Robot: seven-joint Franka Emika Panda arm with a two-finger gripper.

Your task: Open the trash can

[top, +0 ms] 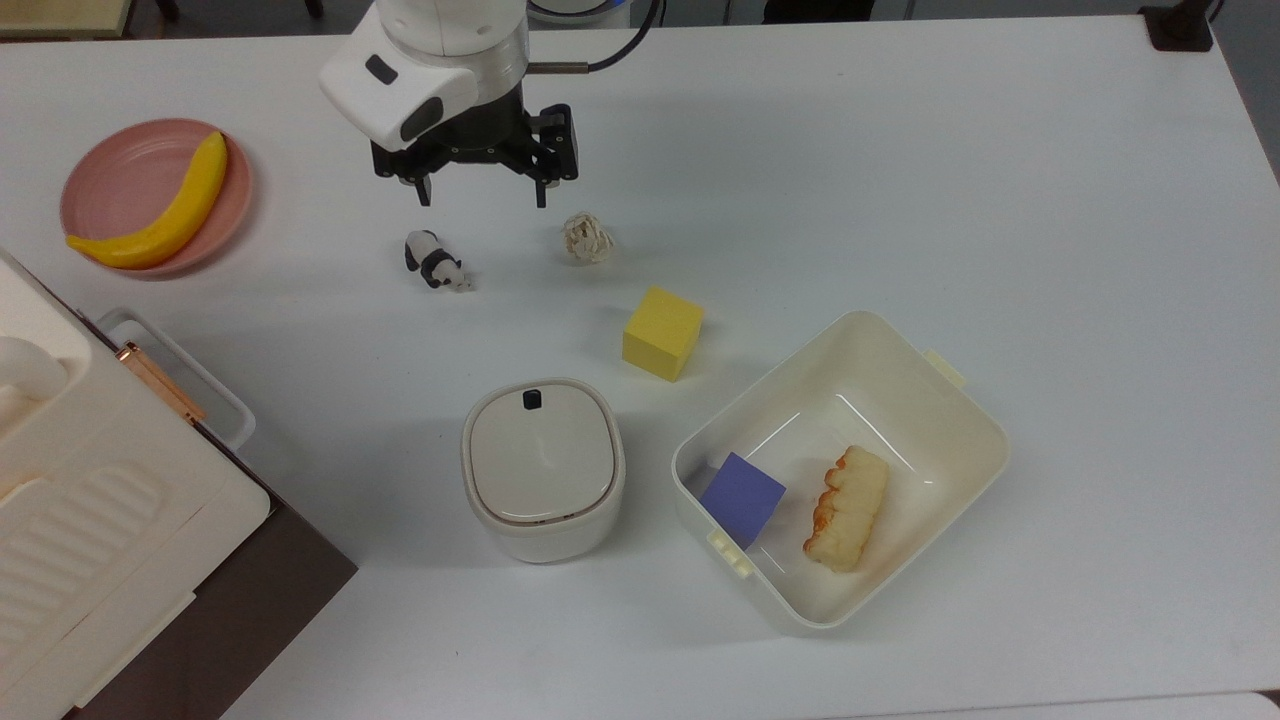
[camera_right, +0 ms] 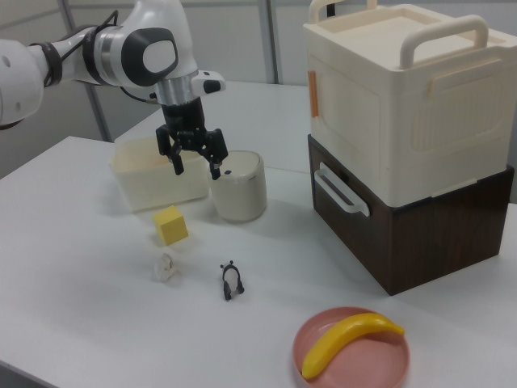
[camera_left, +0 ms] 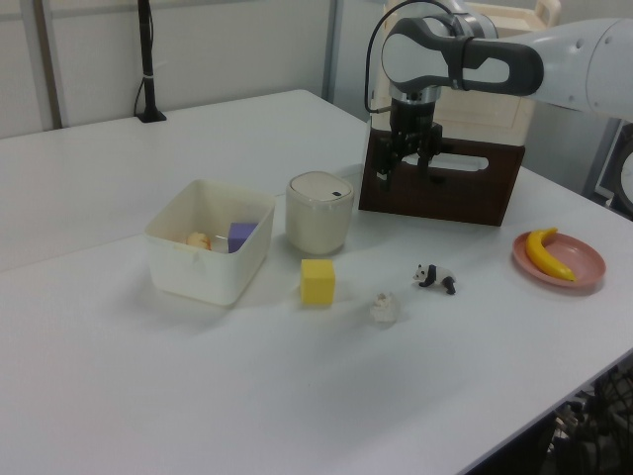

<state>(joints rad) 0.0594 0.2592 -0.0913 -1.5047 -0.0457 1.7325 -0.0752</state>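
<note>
The trash can (top: pixel 543 468) is a small cream-white rounded-square bin with a flat beige lid, shut, and a black button (top: pixel 532 399) at the lid's far edge. It stands near the table's middle, also seen in the left view (camera_left: pixel 319 211) and the right view (camera_right: pixel 238 186). My gripper (top: pixel 482 197) hangs open and empty above the table, well beyond the can toward the top view's upper edge, between a toy panda and a paper ball. In the right view the gripper (camera_right: pixel 196 170) appears just left of the can's top.
A toy panda (top: pixel 435 262), a crumpled paper ball (top: pixel 587 238) and a yellow cube (top: pixel 662 333) lie between gripper and can. A cream tub (top: pixel 940 400) holding a purple block and bread sits right of the can. A banana lies on a pink plate (top: pixel 110 190); a big ribbed box (top: pixel 70 500) stands at left.
</note>
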